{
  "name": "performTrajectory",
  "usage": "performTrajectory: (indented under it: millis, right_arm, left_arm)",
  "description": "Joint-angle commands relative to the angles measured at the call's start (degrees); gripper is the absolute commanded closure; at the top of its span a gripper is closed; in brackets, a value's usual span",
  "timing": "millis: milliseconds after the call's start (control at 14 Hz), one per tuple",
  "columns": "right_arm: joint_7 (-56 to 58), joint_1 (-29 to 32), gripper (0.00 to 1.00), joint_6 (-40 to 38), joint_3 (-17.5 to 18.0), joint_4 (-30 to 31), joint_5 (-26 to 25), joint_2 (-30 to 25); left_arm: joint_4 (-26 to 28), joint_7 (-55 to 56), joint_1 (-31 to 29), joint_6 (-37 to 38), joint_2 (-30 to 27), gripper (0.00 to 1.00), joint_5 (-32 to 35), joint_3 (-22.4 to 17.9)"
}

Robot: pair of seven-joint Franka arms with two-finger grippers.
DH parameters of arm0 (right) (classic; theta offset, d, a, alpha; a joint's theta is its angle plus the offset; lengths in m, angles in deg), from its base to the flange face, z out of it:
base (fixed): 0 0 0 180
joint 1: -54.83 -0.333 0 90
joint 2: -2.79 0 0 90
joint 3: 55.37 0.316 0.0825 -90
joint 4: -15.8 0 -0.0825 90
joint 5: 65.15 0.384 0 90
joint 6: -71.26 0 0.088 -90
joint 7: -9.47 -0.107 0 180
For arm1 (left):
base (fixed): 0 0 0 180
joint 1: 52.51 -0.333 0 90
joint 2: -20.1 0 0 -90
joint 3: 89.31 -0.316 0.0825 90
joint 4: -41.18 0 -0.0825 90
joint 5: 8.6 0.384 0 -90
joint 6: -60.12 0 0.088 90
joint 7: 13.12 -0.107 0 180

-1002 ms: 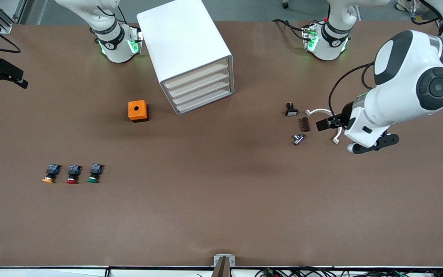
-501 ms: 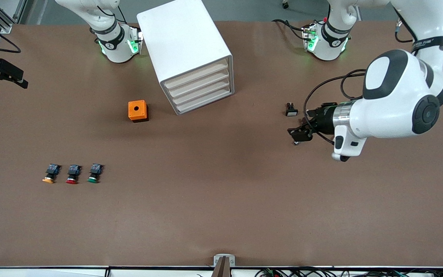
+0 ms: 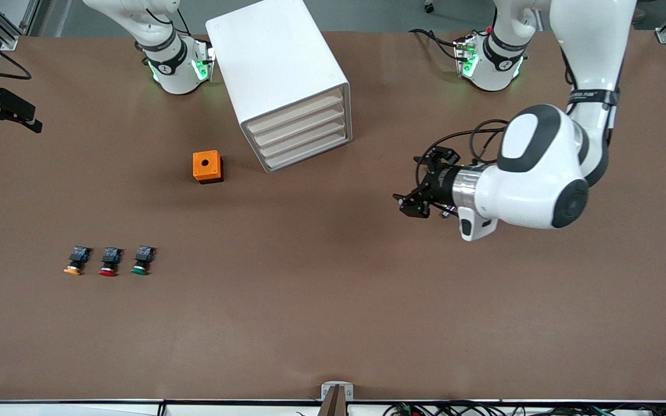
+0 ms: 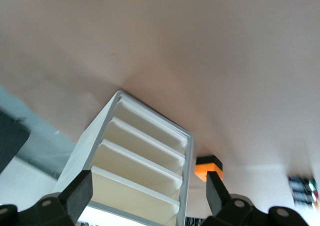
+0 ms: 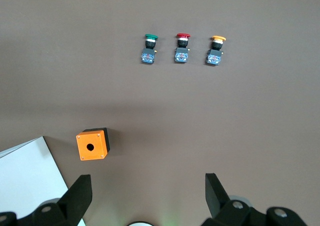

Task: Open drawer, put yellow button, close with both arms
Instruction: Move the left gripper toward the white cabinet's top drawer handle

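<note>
The white cabinet (image 3: 278, 69) stands between the two arm bases, with all its drawers shut. The topmost drawer (image 3: 294, 112) (image 4: 131, 196) faces my left gripper (image 3: 409, 180) (image 4: 147, 196). That gripper hangs open and empty above the table, well short of the cabinet front. The yellow button (image 3: 74, 261) (image 5: 216, 50) lies near the right arm's end of the table, at the outer end of a row of three. My right gripper (image 5: 147, 196) is open and empty, high over the table at its own end; the front view shows its fingers at the left edge.
A red-capped button (image 3: 107, 262) and a green-capped button (image 3: 141, 261) lie beside the yellow one. An orange box (image 3: 207, 166) with a round hole sits nearer the front camera than the cabinet. My right gripper (image 3: 0, 110) juts in at the right arm's table end.
The left arm has swung from its own end of the table toward the cabinet, turning its open gripper to face the drawers. It now covers the small parts lying there. The buttons and cabinet have not moved.
</note>
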Motion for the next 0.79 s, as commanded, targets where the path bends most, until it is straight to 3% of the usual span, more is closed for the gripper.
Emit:
performTrajectory:
  millis: [0, 358, 716]
  right_arm:
    - [0.4, -0.2, 0.0, 0.1, 0.0, 1.0, -0.2, -1.3]
    - [0.4, -0.2, 0.0, -0.2, 0.0, 1.5, -0.2, -1.4]
    - [0.6, -0.3, 0.0, -0.2, 0.2, 1.8, -0.2, -1.6]
  left_arm:
    - [-2.1, 9.1, 2.9, 4.4, 5.9, 0.0, -1.0, -0.1]
    - [-2.1, 20.2, 5.0, 13.3, 13.6, 0.0, -7.5, -0.1]
    - [-2.1, 30.8, 5.0, 18.9, 15.8, 0.0, -18.0, -0.2]
